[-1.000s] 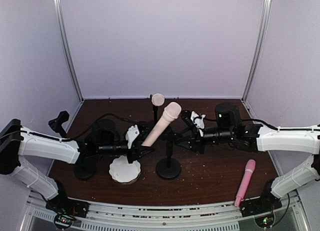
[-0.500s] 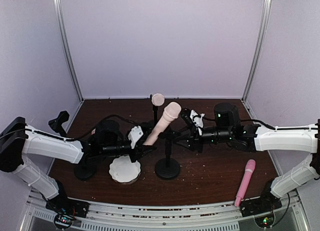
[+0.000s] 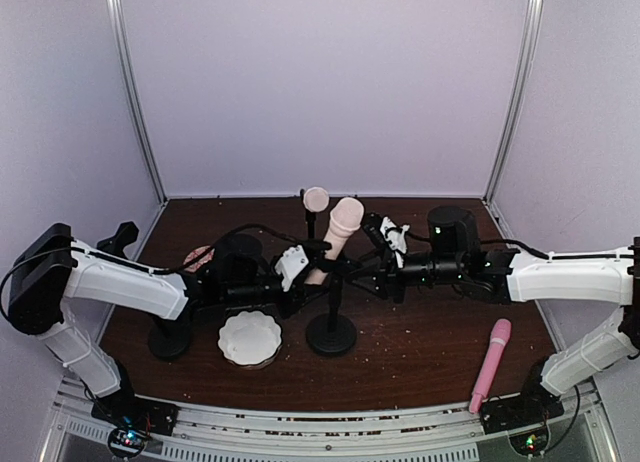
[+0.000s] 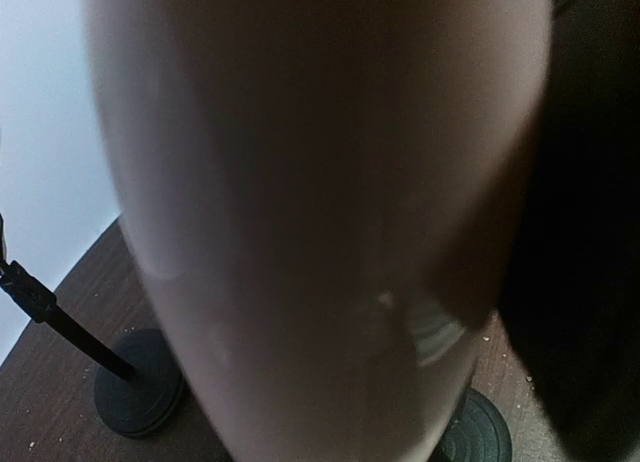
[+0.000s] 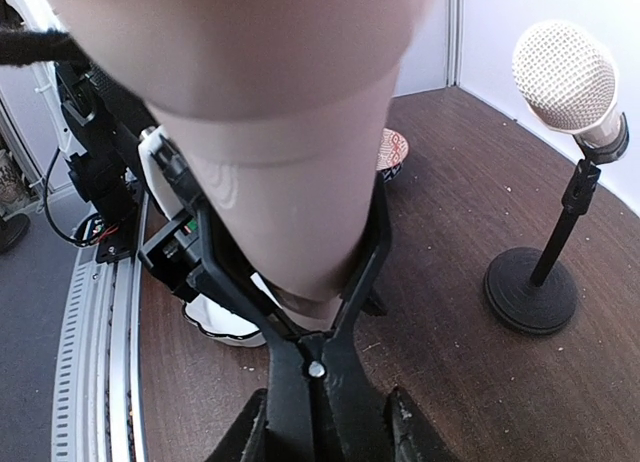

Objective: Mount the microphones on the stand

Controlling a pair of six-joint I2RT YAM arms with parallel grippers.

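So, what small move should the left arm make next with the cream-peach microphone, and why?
Probably push the cream-peach plastic microphone slightly deeper with the left gripper: it sits tilted in the forked black stand clip, which the right gripper steadies.

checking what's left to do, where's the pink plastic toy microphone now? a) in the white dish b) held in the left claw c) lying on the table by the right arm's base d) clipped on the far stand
c: the pink plastic toy microphone lies flat on the dark brown wooden table beside the right arm's base
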